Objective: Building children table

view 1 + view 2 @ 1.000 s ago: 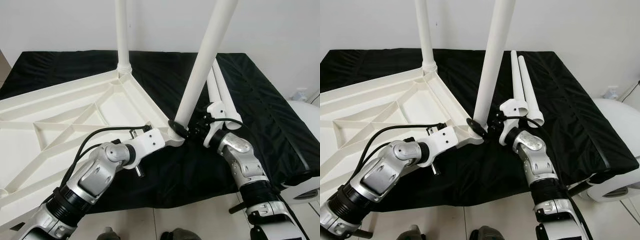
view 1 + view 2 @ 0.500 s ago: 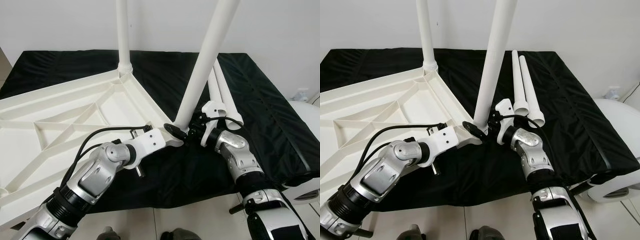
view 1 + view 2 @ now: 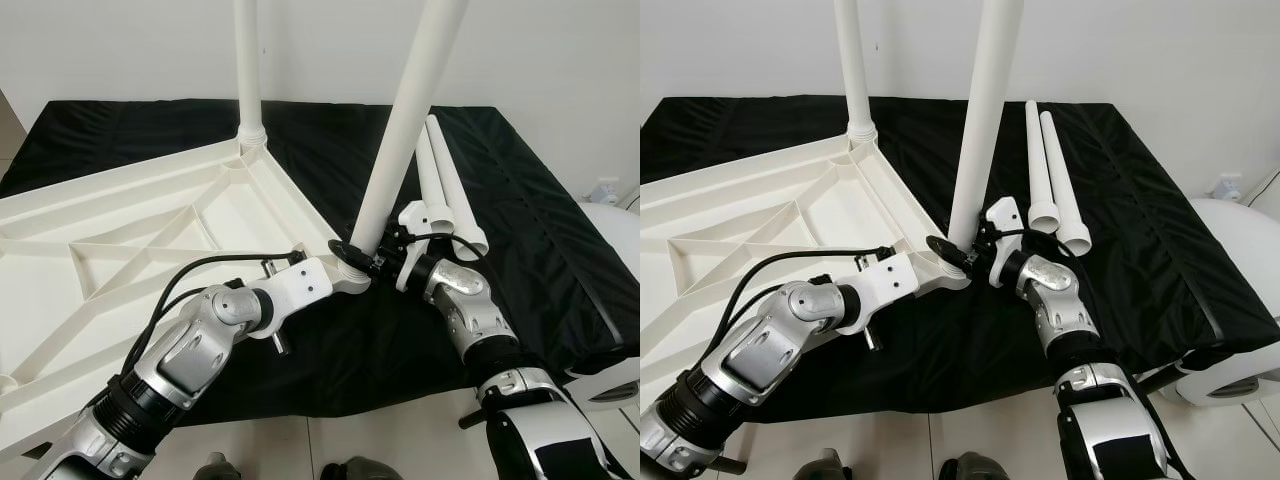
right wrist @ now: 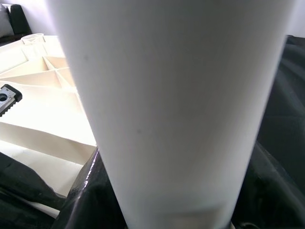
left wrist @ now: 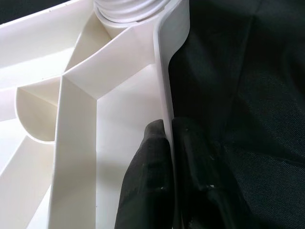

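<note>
A white ribbed tabletop (image 3: 150,240) lies upside down on a black cloth (image 3: 540,230) that covers the table, taking up the area from 9 to 11 o'clock in the head views. One white leg (image 3: 247,70) stands upright in the tabletop's far corner socket at 11 o'clock. A second leg (image 3: 405,120) rises, tilted slightly toward 1 o'clock, from the tabletop's near corner at the centre of the scene. The right gripper (image 3: 368,262) is clamped around the base of this second leg, its black fingers closing on the tube just above the corner; the right wrist view looks straight up the pale tube (image 4: 171,109), with the ribbed underside of the tabletop beside it. The left gripper (image 5: 167,157) pinches the tabletop's thin edge wall just beside that same corner, one black finger on the inside of the wall and one on the outside, against the black cloth; in the head views its white wrist housing (image 3: 295,285) sits at 9 o'clock from the corner. Two spare legs (image 3: 1055,180) lie side by side on the cloth at 2 o'clock, touching each other, with their open ends toward the robot, near the right arm.
</note>
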